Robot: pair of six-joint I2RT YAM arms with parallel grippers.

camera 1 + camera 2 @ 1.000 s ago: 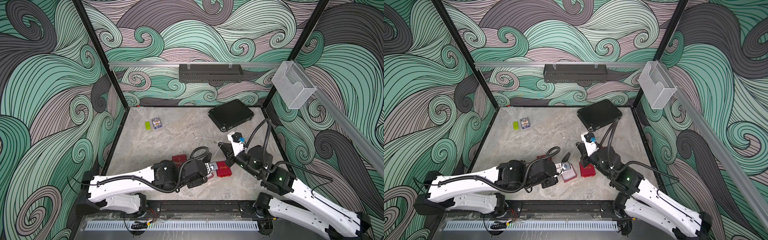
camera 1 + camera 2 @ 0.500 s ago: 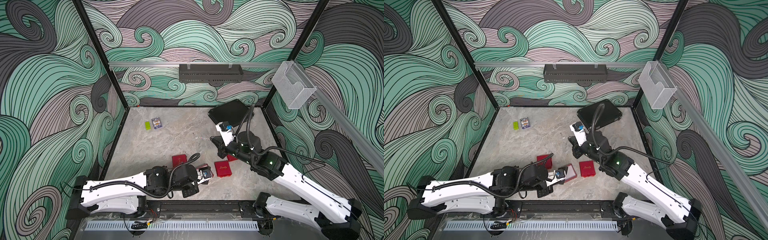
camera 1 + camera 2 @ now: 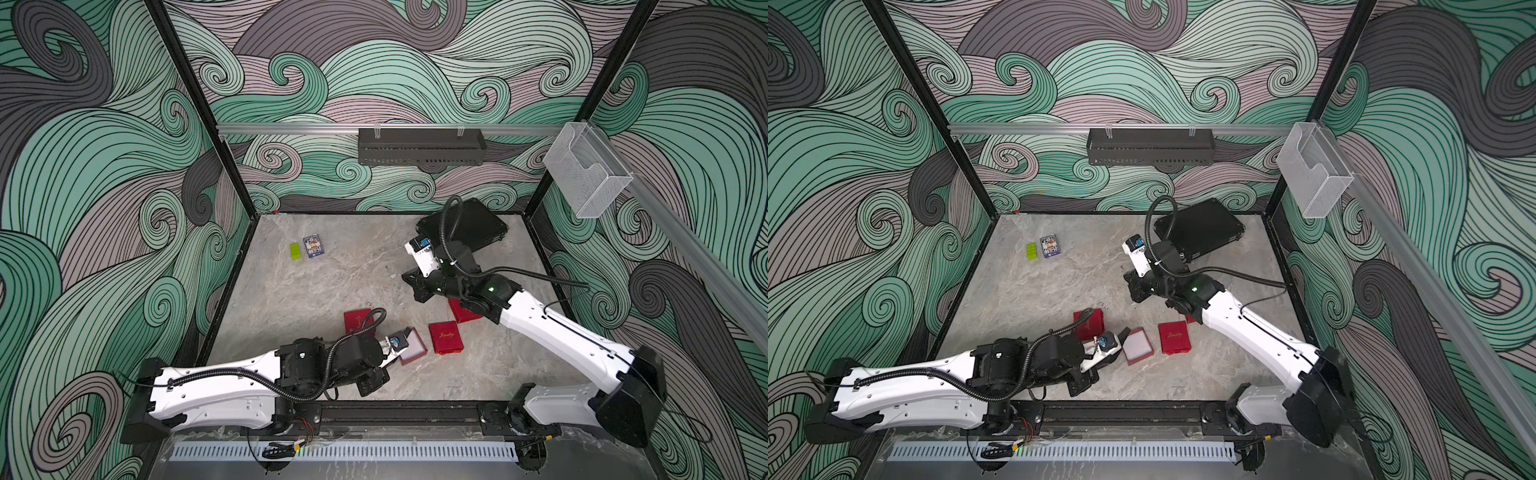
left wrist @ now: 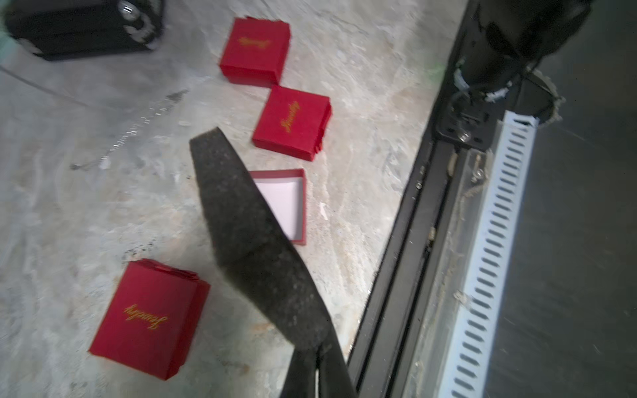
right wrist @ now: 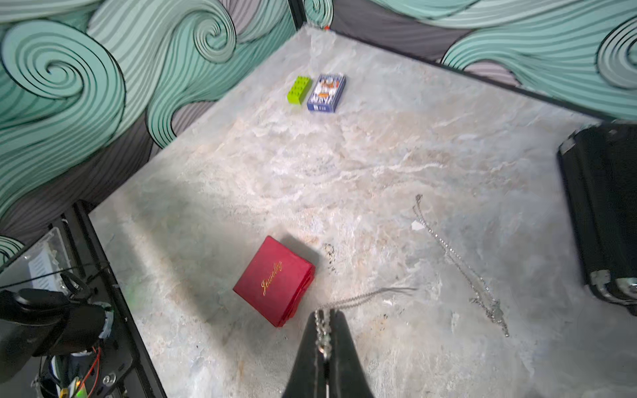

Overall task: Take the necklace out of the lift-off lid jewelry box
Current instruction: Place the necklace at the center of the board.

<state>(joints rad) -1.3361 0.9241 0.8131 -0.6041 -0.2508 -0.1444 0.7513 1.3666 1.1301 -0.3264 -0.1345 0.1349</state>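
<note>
My right gripper (image 5: 324,315) is shut on a thin silver necklace (image 5: 365,295); the chain runs between the jaws and trails off sideways above the table. In a top view this gripper (image 3: 417,286) hangs over the table's middle. The open red jewelry box (image 4: 293,203) shows a bare white inside and stands near the front edge in both top views (image 3: 413,352) (image 3: 1136,348). My left gripper (image 4: 319,351) is shut on a dark foam insert (image 4: 248,234) held up in front of that box.
A second chain (image 5: 458,262) lies loose on the table next to a black case (image 5: 603,206) (image 3: 469,226). Three closed red boxes (image 3: 445,337) (image 3: 357,321) (image 3: 463,309) lie round the open one. A green brick (image 3: 295,251) and a card deck (image 3: 313,246) sit at the back left.
My right gripper has moved away from the box and swung toward the back with the necklace. My left arm has drawn back toward the front left with the foam insert.
</note>
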